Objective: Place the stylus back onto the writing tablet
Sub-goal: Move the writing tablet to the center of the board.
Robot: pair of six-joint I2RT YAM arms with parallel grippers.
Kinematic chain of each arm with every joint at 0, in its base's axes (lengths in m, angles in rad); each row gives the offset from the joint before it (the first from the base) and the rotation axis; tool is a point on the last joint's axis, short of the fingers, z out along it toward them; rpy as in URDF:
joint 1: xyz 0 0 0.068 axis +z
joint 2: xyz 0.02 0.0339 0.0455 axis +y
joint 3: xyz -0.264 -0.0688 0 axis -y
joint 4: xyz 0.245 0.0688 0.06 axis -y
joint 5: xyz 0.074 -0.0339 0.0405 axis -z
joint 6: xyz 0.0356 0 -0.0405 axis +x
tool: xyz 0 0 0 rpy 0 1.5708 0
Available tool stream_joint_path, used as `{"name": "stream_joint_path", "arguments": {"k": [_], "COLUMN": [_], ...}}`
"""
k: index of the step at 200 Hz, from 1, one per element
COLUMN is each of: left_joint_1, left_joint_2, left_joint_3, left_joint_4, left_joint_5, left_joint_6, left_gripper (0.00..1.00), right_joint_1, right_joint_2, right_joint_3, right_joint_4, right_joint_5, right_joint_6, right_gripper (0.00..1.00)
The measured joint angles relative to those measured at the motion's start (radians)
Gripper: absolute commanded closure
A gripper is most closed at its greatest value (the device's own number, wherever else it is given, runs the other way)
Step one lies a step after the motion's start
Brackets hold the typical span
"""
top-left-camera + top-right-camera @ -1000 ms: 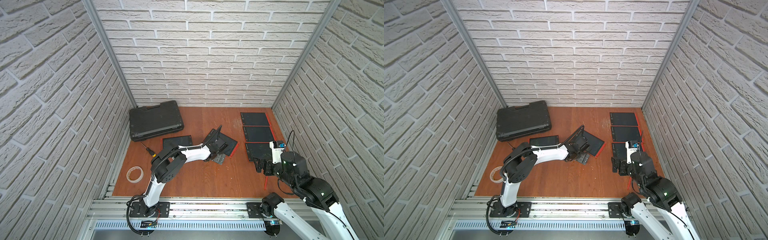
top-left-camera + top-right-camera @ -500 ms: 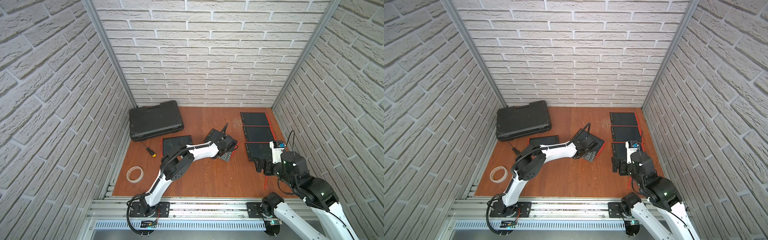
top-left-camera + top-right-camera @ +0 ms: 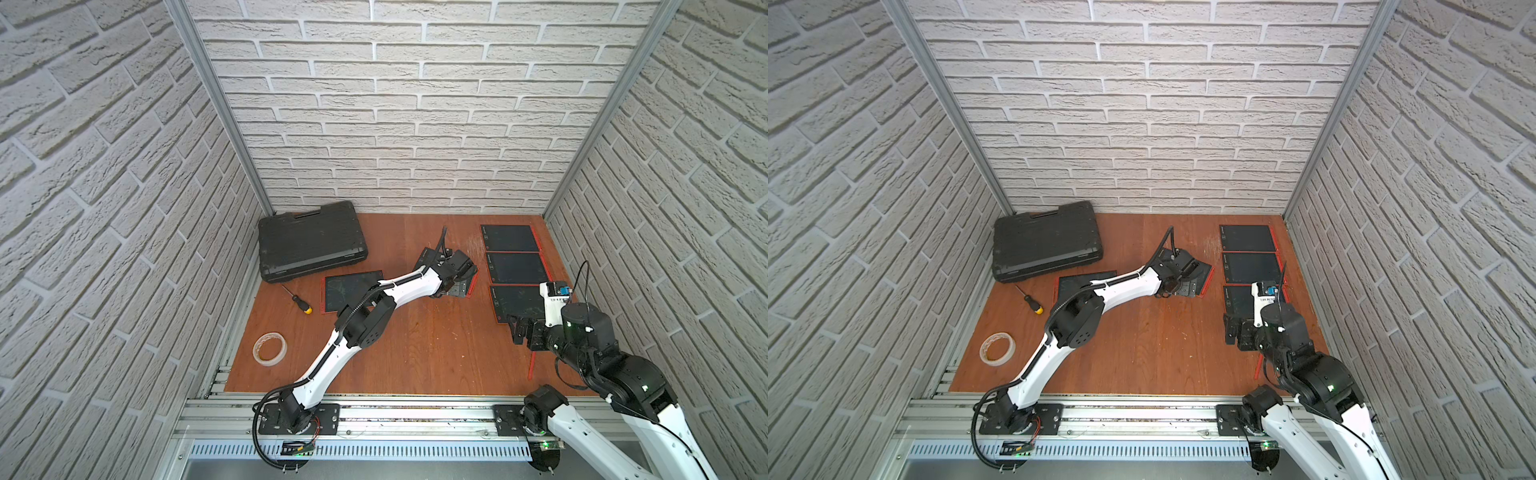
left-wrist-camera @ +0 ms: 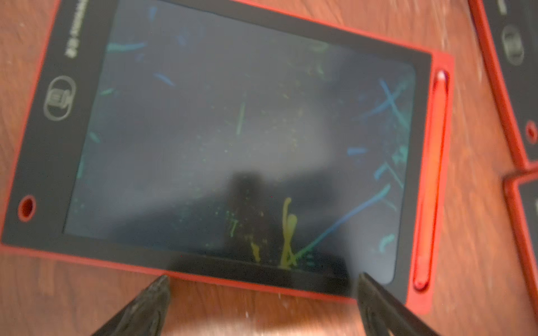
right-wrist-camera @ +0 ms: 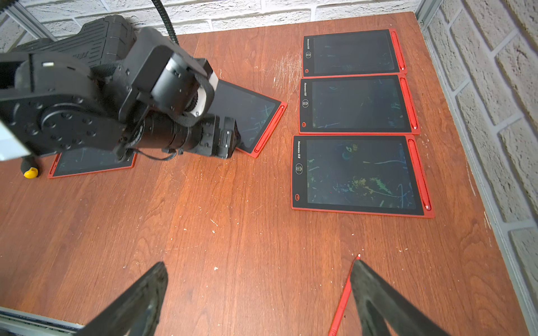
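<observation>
R gripper (image 5: 259,263): spread wide, nothing held, one finger (image 5: 375,302) overlapping loose red stylus (image 5: 343,302) on desk (image 5: 233,218); only in the view, too high to touch it if closed now.

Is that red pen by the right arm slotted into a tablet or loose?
Loose: the stylus lies on the table, apart from the nearest tablet.

Left arm reaches far forward, wrist low. left gripper (image 4: 262,282) is spread wide, tips at the near long edge of the skewed tablet (image 4: 233,131). Right arm is folded back, and right gripper (image 5: 259,266) is also spread wide, well right of that tablet and angled down.
</observation>
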Motion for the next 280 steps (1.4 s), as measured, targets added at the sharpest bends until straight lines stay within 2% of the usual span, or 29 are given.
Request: {"name": "stream_joint_path", "arguments": {"k": [33,58,103,151,220,280], "left_joint_1": [0.019,0.022,0.028,0.021,-0.031,-0.030], "left_joint_2": [0.049,0.051,-0.048,-0.134,-0.099,-0.002], "left_joint_3": [0.085,0.078,-0.118,-0.255,-0.243,-0.160], "left_joint_4": [0.008,0.045,0.224,0.280,0.423,0.576], "left_joint_5": [0.006,0.011,0.080,0.204,0.396,0.451], "left_joint_6": [-0.057,-0.085,-0.091,-0.119,-0.221,-0.269], "left_gripper": [0.02,0.02,0.02,0.02,0.02,0.02], "right_joint_1": [0.000,0.000,0.000,0.000,0.000,0.000], "right_joint_2": [0.000,0.000,0.000,0.000,0.000,0.000], "right_joint_3": [0.000,0.000,0.000,0.000,0.000,0.000], "right_joint_4": [0.000,0.000,0.000,0.000,0.000,0.000], "right_joint_5": [0.004,0.010,0.015,0.018,0.022,0.025], "right_joint_6": [0.001,0.003,0.011,0.011,0.012,0.015], "right_gripper": [0.04,0.03,0.03,0.04,0.04,0.04]}}
